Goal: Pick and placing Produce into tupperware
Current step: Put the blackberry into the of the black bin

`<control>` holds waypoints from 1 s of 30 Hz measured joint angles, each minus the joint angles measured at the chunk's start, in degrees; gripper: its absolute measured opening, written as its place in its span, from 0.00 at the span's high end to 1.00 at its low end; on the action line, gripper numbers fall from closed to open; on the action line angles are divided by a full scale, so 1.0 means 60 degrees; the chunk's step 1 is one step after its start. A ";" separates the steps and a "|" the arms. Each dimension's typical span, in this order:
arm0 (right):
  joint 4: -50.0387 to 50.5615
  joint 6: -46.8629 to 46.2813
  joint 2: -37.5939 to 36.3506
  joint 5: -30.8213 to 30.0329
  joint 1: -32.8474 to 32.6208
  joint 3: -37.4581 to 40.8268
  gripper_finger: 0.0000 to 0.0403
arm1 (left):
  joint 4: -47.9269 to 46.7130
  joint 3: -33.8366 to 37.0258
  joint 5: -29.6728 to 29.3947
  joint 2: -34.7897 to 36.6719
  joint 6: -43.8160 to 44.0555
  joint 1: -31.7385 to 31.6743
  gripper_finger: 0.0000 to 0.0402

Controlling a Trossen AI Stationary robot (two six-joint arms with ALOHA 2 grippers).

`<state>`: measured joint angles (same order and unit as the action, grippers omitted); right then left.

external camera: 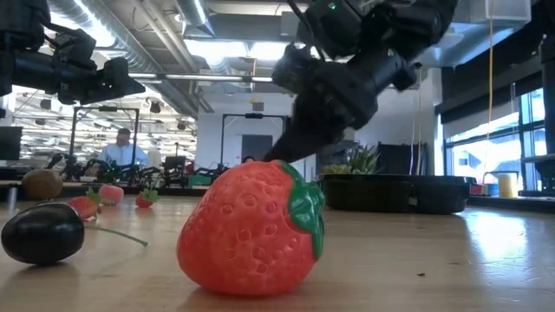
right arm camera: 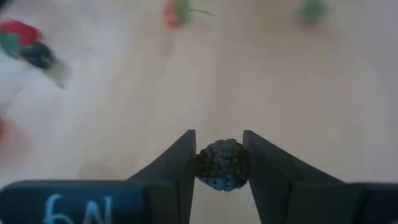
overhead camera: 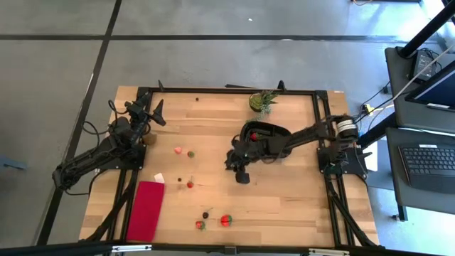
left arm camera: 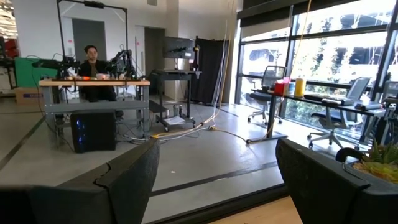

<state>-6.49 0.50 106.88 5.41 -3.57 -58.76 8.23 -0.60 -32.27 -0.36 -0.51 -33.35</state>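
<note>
The right gripper point(right arm camera: 219, 163) has its two dark fingers closed on a small, bumpy, dark blackberry-like piece of produce point(right arm camera: 221, 164), pinched at its middle so it will not roll free. It hangs over the wooden table point(overhead camera: 284, 199), just beside the black oval plastic tupperware point(overhead camera: 264, 131), the likely destination. The left gripper point(overhead camera: 148, 114) waits wide open and empty at the table's far left corner, clear of the work.

Bare wood point(overhead camera: 284, 199) spans the table's right-front corner; small scattered red produce pieces point(overhead camera: 225, 220) and, apparently, dark berries crowd the front-centre.
</note>
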 joint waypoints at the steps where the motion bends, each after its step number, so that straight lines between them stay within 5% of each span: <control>1: 0.0376 0.0017 -0.0258 -0.0134 0.0133 0.0000 0.69 | -0.0001 0.0003 0.0001 0.0000 -0.0001 -0.0002 0.21; 13: 0.4964 -0.0051 -0.2160 -0.0593 0.2013 -0.0011 0.69 | 0.0000 0.0004 -0.0004 0.0000 -0.0004 0.0001 0.21; 30: 0.5182 -0.0308 -0.1972 -0.0882 0.3303 0.0947 0.68 | 0.0005 0.0001 -0.0003 0.0000 -0.0007 -0.0001 0.21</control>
<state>24.60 -1.35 95.04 0.12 16.25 -53.08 8.26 -0.60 -32.29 -0.36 -0.56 -33.36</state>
